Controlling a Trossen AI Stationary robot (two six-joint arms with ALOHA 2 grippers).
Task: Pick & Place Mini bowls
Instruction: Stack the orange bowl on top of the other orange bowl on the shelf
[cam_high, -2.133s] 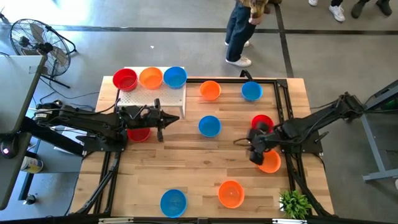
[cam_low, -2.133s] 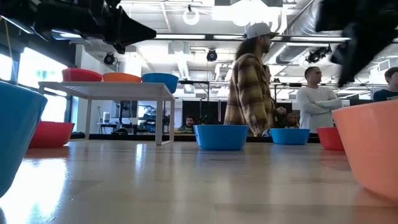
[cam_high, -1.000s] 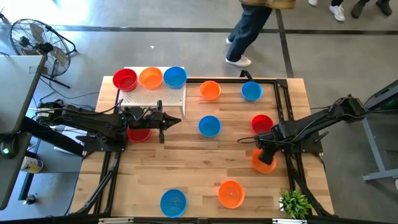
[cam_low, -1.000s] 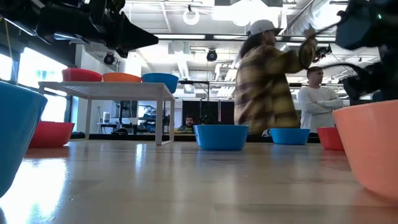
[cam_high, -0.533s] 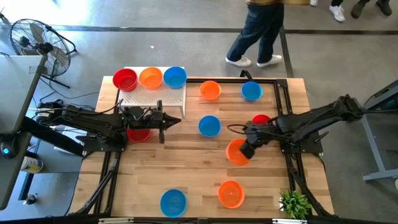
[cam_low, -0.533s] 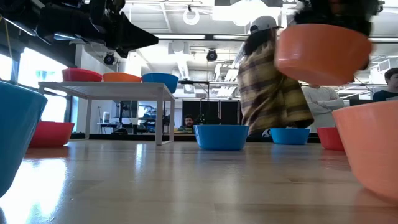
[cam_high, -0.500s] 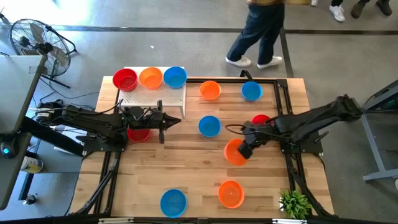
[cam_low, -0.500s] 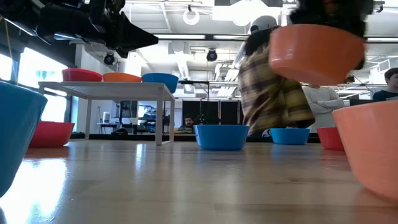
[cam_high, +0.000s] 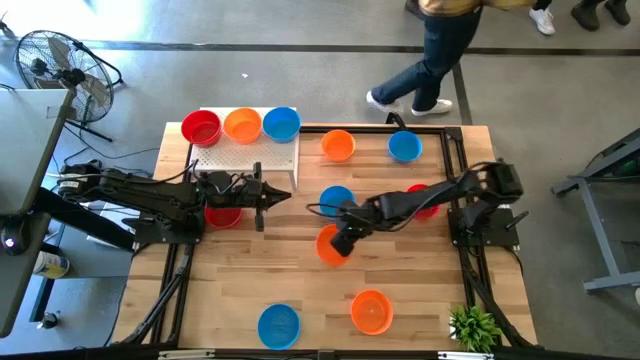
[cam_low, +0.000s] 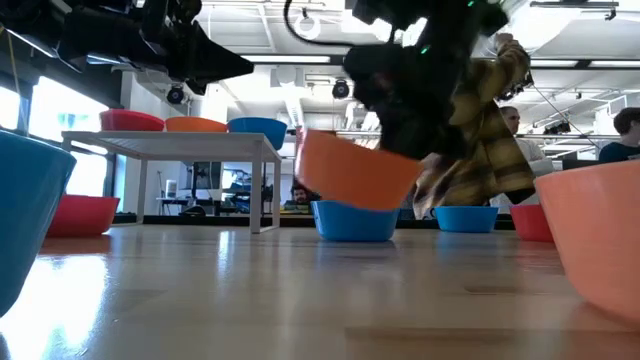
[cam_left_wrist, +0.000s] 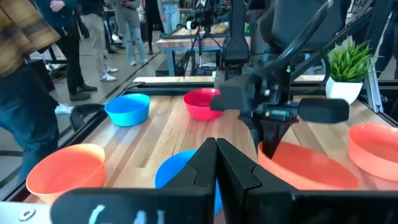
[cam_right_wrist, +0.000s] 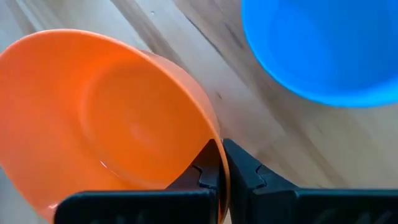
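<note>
My right gripper reaches from the table's right to its middle, shut on an orange mini bowl that is held above the wood. A blue bowl rests on its base just beyond it. A red bowl, an orange one and a blue one sit in a row on the white perforated board. My left gripper hangs shut beside the board's near right corner, with nothing in it. My right gripper pinches the orange bowl's rim, one finger inside the bowl and one outside its wall. The fingers slant down from the table's right. The bowl is lifted clear of the table and tilted.
Other bowls stand loose on the table: orange and blue at the far side, red under my right arm, red under my left arm, blue and orange near the front. A person walks beyond the far edge.
My right gripper has lifted the orange bowl off the table near the right edge and carried it toward the table's left, to the middle. The bowl is clear of the wood and has tipped to a slant.
</note>
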